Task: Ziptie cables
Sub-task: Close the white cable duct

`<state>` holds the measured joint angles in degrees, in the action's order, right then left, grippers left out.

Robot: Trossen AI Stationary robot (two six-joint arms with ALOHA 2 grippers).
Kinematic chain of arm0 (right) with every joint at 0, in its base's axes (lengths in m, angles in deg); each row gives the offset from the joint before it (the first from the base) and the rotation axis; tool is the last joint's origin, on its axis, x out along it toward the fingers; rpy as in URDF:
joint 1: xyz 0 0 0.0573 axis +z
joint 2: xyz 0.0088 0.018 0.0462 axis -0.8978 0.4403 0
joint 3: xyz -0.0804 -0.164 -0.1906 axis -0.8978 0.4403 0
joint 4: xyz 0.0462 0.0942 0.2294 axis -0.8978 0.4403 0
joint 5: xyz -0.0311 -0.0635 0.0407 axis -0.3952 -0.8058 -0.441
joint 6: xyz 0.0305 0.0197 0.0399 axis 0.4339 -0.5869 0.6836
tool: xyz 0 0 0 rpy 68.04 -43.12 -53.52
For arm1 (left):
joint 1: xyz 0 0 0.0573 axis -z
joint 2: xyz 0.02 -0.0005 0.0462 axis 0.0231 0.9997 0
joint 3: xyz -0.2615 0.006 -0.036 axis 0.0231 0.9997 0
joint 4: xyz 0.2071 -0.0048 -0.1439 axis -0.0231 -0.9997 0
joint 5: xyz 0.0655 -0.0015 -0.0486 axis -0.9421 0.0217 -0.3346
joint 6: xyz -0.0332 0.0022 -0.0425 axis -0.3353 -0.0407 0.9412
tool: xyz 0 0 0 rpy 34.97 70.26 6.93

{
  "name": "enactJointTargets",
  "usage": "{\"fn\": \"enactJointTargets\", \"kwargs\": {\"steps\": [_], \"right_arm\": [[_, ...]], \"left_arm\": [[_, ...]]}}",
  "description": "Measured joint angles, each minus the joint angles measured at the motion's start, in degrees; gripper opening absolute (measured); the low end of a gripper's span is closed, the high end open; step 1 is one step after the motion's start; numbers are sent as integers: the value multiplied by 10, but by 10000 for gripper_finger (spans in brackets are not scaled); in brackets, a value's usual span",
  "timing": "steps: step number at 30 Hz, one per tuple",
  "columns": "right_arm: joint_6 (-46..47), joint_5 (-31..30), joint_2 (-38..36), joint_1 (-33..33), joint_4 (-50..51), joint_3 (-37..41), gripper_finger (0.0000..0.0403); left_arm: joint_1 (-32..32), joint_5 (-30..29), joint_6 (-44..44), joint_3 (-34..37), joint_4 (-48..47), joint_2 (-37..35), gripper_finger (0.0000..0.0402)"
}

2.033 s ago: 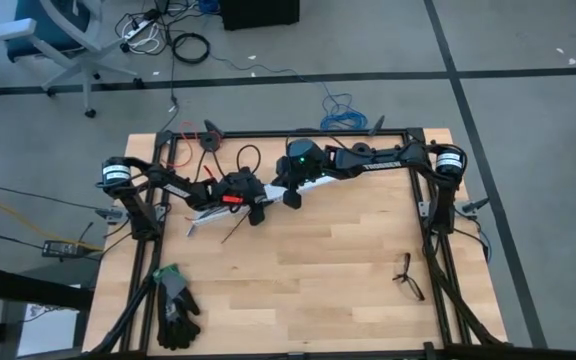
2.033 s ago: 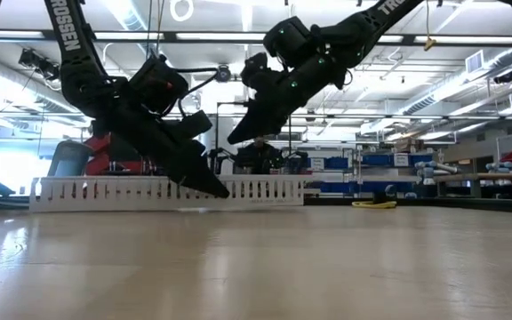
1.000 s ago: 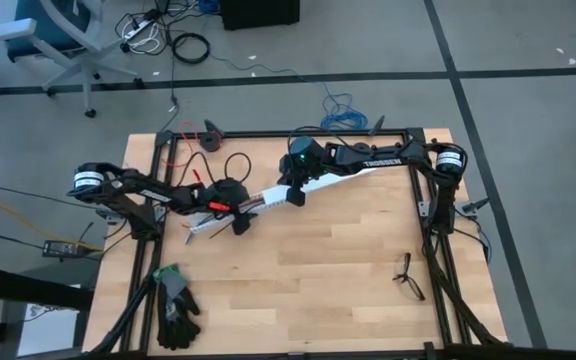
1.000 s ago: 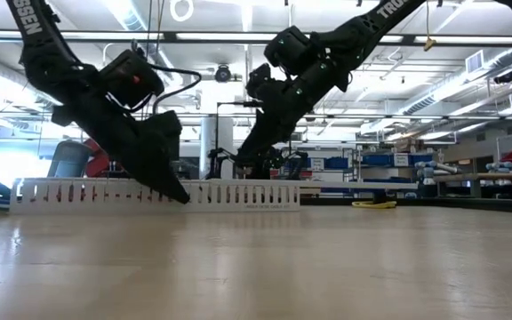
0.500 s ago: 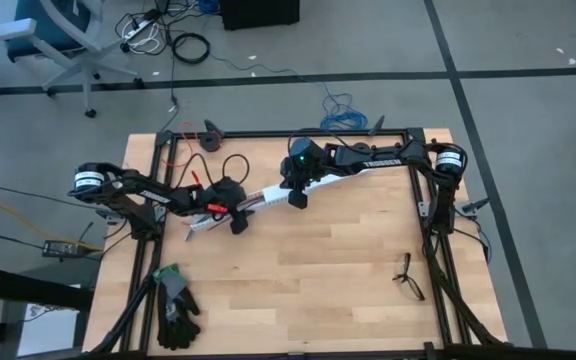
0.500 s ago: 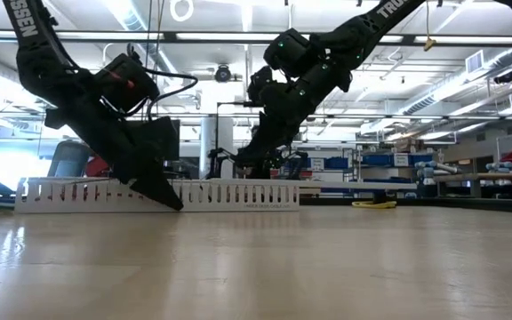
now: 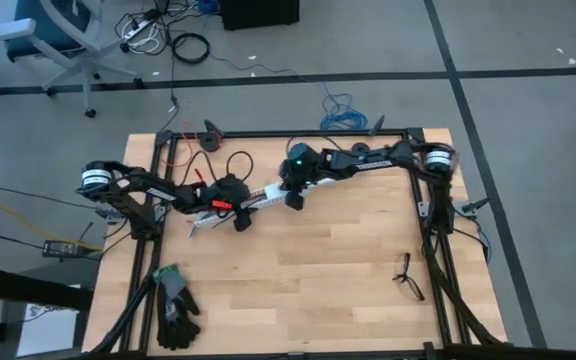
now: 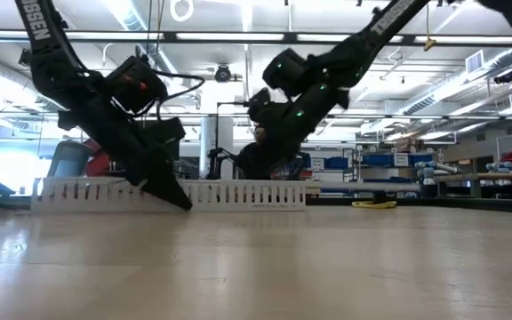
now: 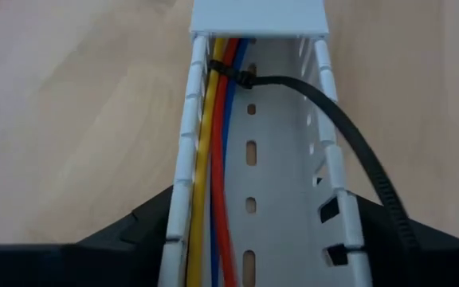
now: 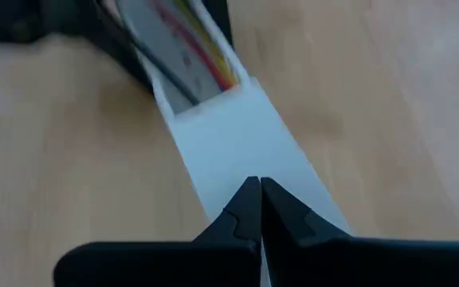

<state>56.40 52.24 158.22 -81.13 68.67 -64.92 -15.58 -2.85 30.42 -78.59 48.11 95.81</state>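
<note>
1. My left gripper point(image 7: 238, 222) is still partly open; its fingers point(image 9: 146, 227) straddle the white channel point(image 9: 277, 159).
2. Ziptie point(image 9: 349, 151) loops the cables point(image 9: 217, 159) inside; tightening remains.
3. Right gripper point(image 10: 259, 209) fingers closed, pressing the channel cover.

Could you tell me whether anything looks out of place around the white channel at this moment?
The ziptie is already looped around the cables inside the white channel, but its long tail sticks out untrimmed over the channel's side wall. Nothing looks damaged or spilled.
</note>
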Motion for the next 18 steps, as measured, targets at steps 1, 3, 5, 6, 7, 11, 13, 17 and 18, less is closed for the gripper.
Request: {"fn": "enactJointTargets", "kwargs": {"steps": [1, 3, 5, 6, 7, 11, 13, 17, 18], "right_arm": [[1, 11, 14, 0, -13, -8, 0], [3, 29, 44, 3, -32, -26, 0], [2, 29, 57, 9, -57, -37, 0], [-1, 32, 58, 12, -71, -37, 0], [-6, 33, 58, 14, -83, -37, 0], [-24, 40, 29, 19, -99, -34, 0], [-30, 41, 11, 17, -100, -36, 0], [-36, 35, -9, 13, -64, -35, 0], [-39, 33, -9, 13, -63, -35, 0]], "left_arm": [[-1, 1, 1, -5, 2, 8, 264], [-3, 3, -3, -15, 1, 21, 261], [-6, 3, -6, -25, 12, 36, 259], [-8, 3, -7, -27, 15, 41, 258], [-10, 3, -8, -31, 17, 46, 258], [-12, 4, -18, -36, 26, 52, 259], [-12, 1, -24, -36, 31, 52, 259], [-12, 0, -32, -36, 32, 52, 260], [-12, 1, -32, -36, 33, 52, 260]]}}
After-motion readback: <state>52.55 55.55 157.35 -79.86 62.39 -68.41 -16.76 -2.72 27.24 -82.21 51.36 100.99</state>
